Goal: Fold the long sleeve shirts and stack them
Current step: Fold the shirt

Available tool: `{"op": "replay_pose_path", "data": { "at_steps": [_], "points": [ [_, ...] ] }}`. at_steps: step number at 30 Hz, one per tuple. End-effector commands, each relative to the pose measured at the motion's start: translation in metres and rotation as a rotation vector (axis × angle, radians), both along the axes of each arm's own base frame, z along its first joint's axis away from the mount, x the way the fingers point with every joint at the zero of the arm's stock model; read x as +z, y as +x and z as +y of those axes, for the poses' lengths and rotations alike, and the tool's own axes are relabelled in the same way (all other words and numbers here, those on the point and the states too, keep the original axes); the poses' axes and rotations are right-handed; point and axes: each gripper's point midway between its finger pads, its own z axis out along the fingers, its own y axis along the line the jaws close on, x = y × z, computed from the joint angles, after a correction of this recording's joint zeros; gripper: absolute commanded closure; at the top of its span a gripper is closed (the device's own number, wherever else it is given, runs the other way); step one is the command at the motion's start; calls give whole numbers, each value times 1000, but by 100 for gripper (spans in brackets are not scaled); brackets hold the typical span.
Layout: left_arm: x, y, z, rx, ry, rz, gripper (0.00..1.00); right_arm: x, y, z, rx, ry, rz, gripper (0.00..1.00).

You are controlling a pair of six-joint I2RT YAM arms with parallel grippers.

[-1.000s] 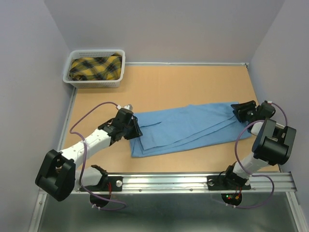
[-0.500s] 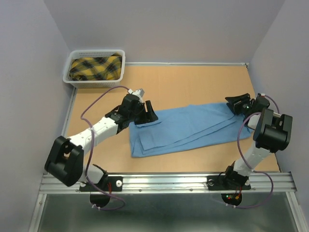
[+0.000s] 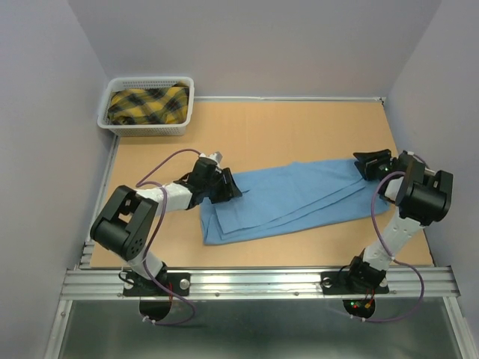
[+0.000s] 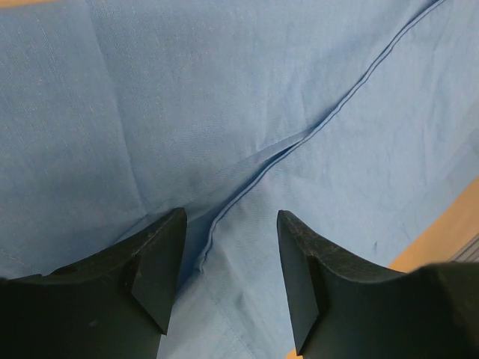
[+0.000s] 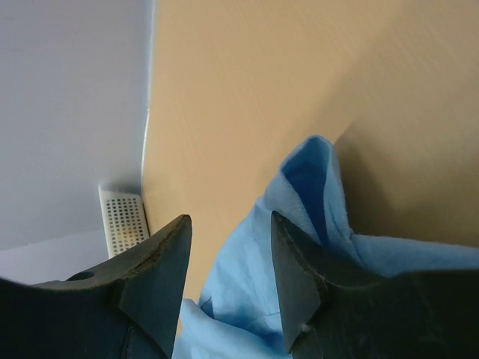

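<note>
One long sleeve shirt (image 3: 292,198), plain light blue, lies folded into a long band across the middle of the table. My left gripper (image 3: 232,185) hovers over the band's left end. In the left wrist view its jaws (image 4: 230,224) stand open, with flat cloth (image 4: 224,97) and a seam below them and nothing pinched. My right gripper (image 3: 362,162) is at the band's right end, also open (image 5: 230,224). A raised fold of blue cloth (image 5: 314,172) stands beside its right finger. I see no shirt stack.
A white perforated basket (image 3: 142,129) holding yellow and black plaid cloth stands at the far left corner; its wall (image 5: 123,221) also shows in the right wrist view. Grey walls close the tan table (image 3: 299,127) on three sides. A metal rail (image 3: 262,280) runs along the near edge.
The left gripper moved right onto the shirt's left end and opened, letting the cloth lie flat; its elbow swung back. The right gripper shifted slightly left and away.
</note>
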Motion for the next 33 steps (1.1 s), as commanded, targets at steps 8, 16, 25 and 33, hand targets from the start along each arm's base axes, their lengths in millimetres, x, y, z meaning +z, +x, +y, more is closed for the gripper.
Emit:
{"op": "replay_pose_path", "data": {
  "at_steps": [8,16,25,33],
  "points": [
    [57,1,8,-12,5,-117,36,111,13,100,209,-44,-258,48],
    [66,28,18,12,75,-172,41,95,18,219,391,4,-242,48],
    [14,22,23,39,86,-67,44,10,-3,226,369,55,-110,48],
    [4,12,29,54,83,-35,45,34,-17,210,341,43,-200,48]
  ]
}}
